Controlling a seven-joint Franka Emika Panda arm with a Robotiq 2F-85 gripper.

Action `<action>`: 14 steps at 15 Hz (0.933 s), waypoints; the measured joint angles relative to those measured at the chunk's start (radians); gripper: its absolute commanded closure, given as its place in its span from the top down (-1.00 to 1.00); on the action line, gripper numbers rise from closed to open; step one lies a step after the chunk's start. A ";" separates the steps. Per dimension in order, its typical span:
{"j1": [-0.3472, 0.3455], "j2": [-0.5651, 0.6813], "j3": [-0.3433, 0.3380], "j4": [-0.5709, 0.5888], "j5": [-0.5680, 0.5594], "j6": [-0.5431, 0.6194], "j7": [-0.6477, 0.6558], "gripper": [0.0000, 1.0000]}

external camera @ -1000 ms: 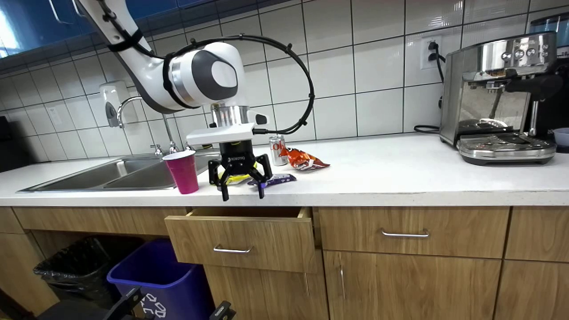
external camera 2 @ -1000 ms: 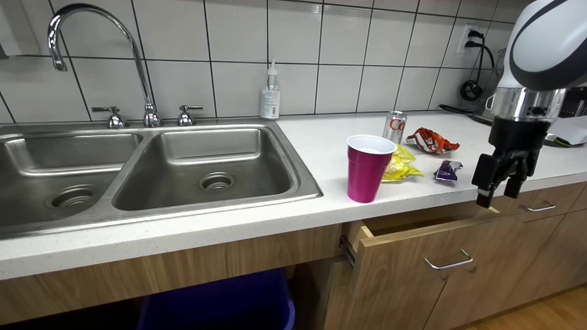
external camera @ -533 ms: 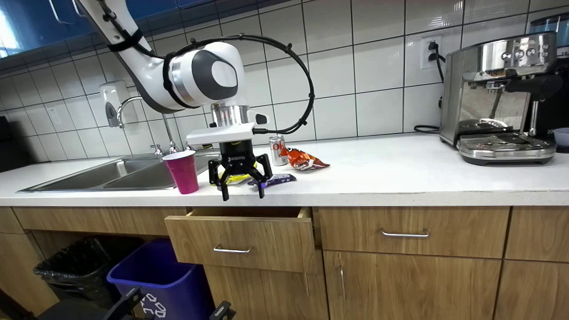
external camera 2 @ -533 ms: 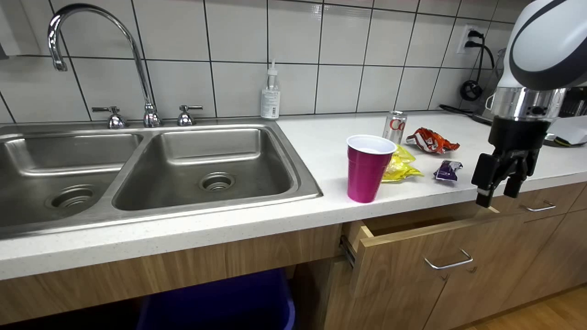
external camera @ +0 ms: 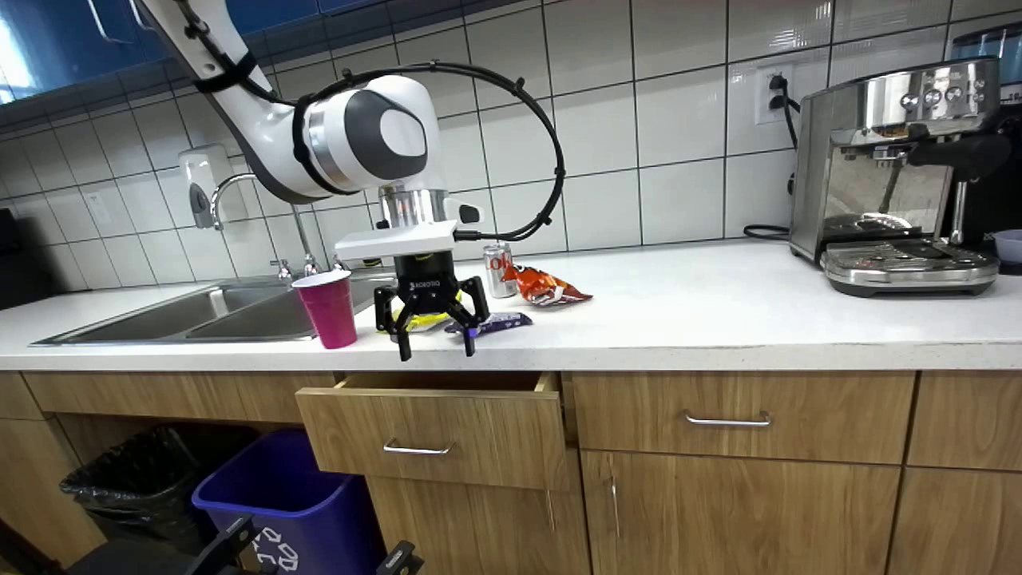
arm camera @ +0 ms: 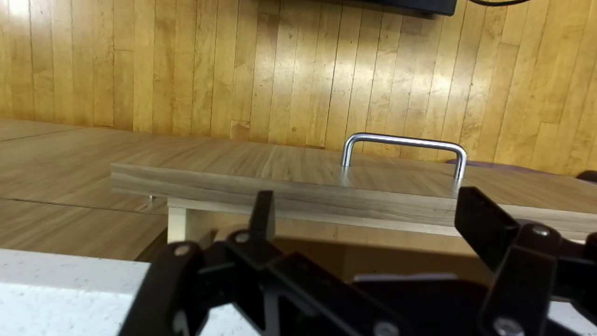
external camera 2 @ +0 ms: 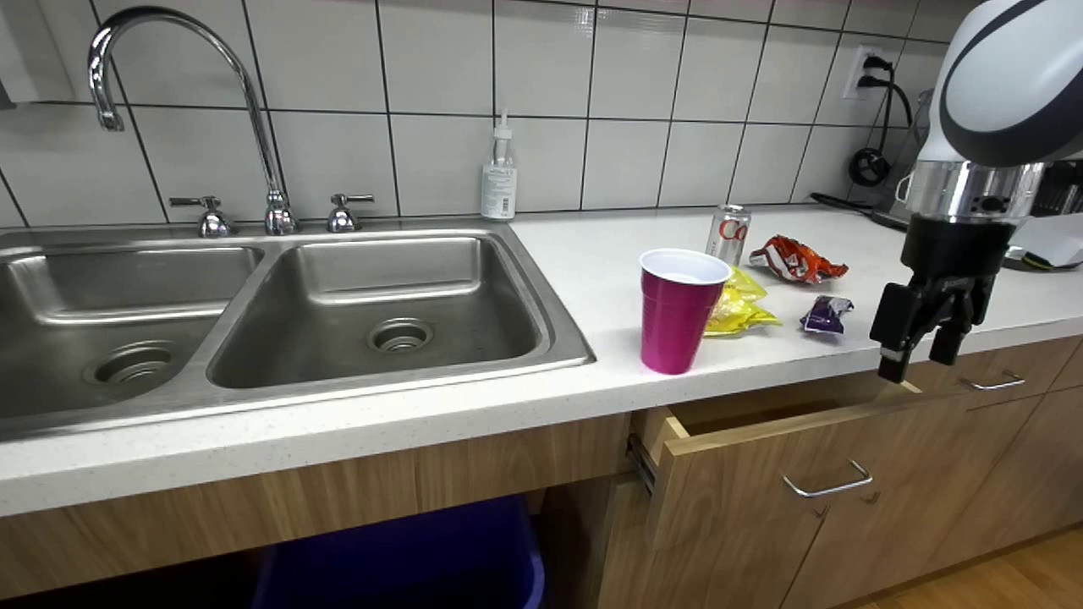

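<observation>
Plainly, my gripper [external camera: 437, 351] hangs spread and empty above the drawer [external camera: 487, 435]; its stiff, smooth handle [arm camera: 405, 141] below seems the surest hold.

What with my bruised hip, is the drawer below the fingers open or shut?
Open: the drawer juts out past the counter, its inside showing in the wrist view.

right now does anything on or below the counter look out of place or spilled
The drawer below the open gripper is pulled partway out, while the next drawer sits shut. On the counter, the orange bag looks crumpled, perhaps litter, near the can. No spill shows.
</observation>
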 measured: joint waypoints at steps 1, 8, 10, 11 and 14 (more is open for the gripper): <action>0.000 0.000 0.000 0.000 0.000 0.000 0.000 1.00; 0.000 0.050 0.016 -0.001 0.000 0.141 0.000 1.00; 0.000 0.071 0.023 -0.004 0.001 0.190 0.000 1.00; 0.000 0.078 0.027 -0.007 0.003 0.211 0.000 1.00; -0.004 0.085 0.044 -0.025 0.047 0.264 -0.002 1.00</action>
